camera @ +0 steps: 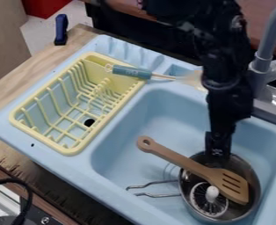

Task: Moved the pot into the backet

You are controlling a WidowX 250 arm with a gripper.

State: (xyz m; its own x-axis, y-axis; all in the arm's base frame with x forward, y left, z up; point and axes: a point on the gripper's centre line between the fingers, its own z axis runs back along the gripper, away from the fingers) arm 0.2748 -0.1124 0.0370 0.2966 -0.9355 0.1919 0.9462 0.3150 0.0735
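So, the pot is sitting in the sink, nowhere near the basket

Pot's down in the near right part of the blue sink, with its wire handle sticking out left across the basin. It's got stuff in it too: a round piece with a white knob, and a wooden spatula. The slotted end of the spatula is over the pot, and the rest pokes out past the rim, up and to the left.

The claw is pointing down at the pot's far rim, right by the spatula. Honestly can't tell how far open it is, or whether it's got hold of anything. The black arm drops in from the top edge.

The yellow basket is on the left part of the sink unit, well apart from the pot. A teal-handled utensil lies over its far right corner, pale end toward the arm. The grey faucet is over on the right, behind the basin.

Sink unit's on a wooden surface, with a dark blue thing near the far left. Black cable down at the lower left, and something red way up top left.
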